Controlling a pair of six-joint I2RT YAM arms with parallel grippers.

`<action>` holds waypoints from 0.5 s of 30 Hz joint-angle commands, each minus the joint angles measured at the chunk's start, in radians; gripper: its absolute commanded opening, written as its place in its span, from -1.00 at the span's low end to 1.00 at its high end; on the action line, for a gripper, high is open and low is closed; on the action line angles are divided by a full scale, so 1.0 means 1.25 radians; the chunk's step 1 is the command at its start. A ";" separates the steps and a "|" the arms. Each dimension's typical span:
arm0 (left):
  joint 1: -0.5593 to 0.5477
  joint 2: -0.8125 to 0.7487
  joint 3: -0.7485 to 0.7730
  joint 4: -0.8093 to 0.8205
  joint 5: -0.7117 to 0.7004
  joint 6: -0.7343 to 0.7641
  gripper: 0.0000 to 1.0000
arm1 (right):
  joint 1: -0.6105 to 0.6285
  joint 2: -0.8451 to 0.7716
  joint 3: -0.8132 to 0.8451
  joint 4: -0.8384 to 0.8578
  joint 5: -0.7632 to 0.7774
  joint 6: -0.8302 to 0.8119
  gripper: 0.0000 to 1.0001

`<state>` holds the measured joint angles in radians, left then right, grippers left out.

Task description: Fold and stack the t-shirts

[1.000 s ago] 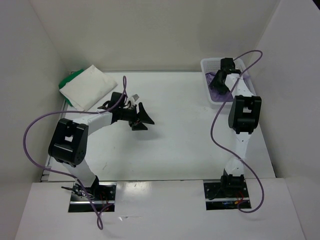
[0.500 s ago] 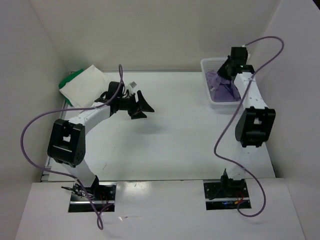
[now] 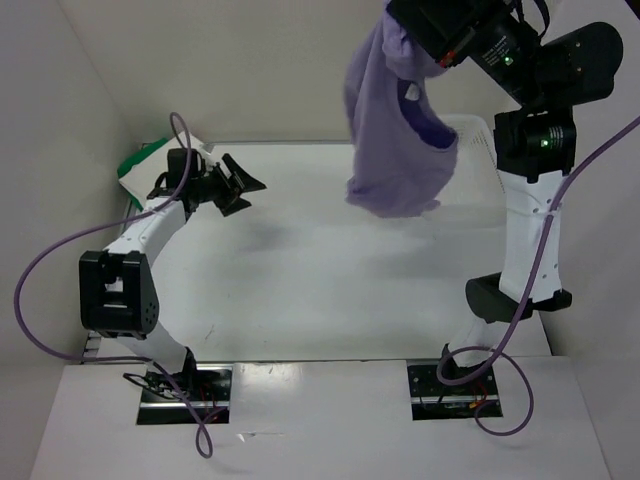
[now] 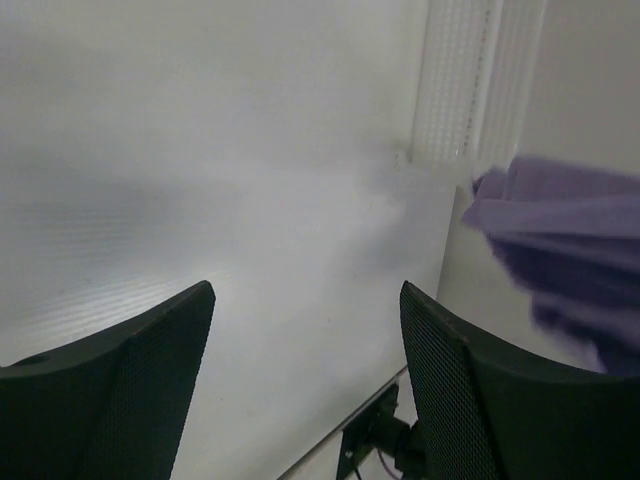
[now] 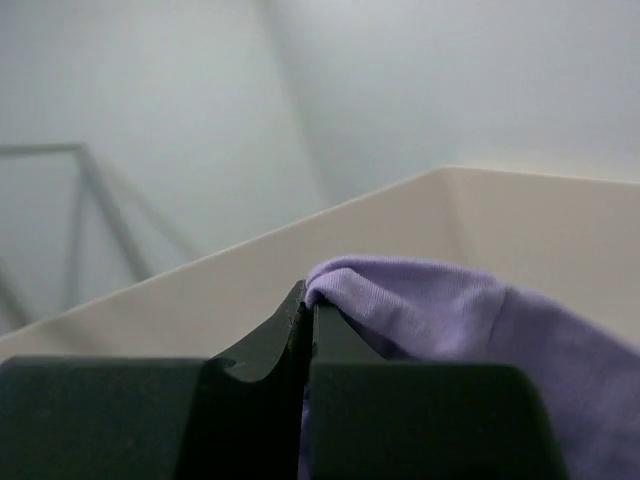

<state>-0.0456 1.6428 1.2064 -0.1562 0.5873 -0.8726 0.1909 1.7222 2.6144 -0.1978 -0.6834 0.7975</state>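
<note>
Raised since the earlier frame, the lavender t-shirt (image 3: 395, 130) now hangs limp and crumpled at upper right, high over the desk (image 3: 330, 290), one fold pinched in the closed right pincer (image 5: 305, 300). At upper left the left pincer (image 3: 236, 186) stands open, empty, near the green t-shirt (image 3: 138, 162).

I count three t-shirts. There is one lavender shirt (image 3: 395, 130) at the upper middle of the overhead frame. One cream-white shirt (image 3: 160, 158) and one green shirt (image 3: 138, 160) lie together at the upper left, the green showing only as an edge. One white mesh basket (image 3: 478, 128) sits at the upper right, mostly behind the lavender cloth. Two claws are mine: my left claw (image 4: 305, 300) and my right claw (image 5: 305, 310). Two black mounting plates (image 3: 215, 400) lie along the bottom.
</note>
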 commanded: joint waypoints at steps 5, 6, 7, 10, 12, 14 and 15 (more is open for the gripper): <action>0.083 -0.105 -0.045 0.024 -0.040 -0.025 0.64 | 0.069 0.043 -0.020 0.097 -0.187 0.052 -1.00; 0.095 -0.114 -0.059 0.024 -0.040 -0.025 0.64 | 0.069 0.043 -0.054 0.054 -0.187 0.025 -1.00; 0.105 -0.121 -0.059 0.016 -0.051 -0.025 0.64 | 0.069 0.043 -0.097 0.039 -0.187 -0.002 -1.00; 0.113 -0.130 -0.069 0.005 -0.070 0.007 0.67 | 0.038 0.019 -0.373 0.073 -0.147 -0.062 -1.00; 0.113 -0.137 -0.069 -0.020 -0.087 0.026 0.67 | -0.005 0.019 -0.589 0.153 -0.144 -0.018 -1.00; 0.113 -0.137 -0.084 -0.031 -0.099 0.053 0.67 | -0.013 0.079 -0.651 0.143 -0.111 -0.053 -1.00; 0.113 -0.137 -0.084 -0.039 -0.109 0.070 0.69 | -0.020 0.131 -0.651 0.077 -0.103 -0.079 -1.00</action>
<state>0.0914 1.5112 1.1160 -0.1799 0.4873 -0.8574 0.2039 1.7779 1.8668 -0.0536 -0.8684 0.7631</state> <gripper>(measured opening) 0.837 0.009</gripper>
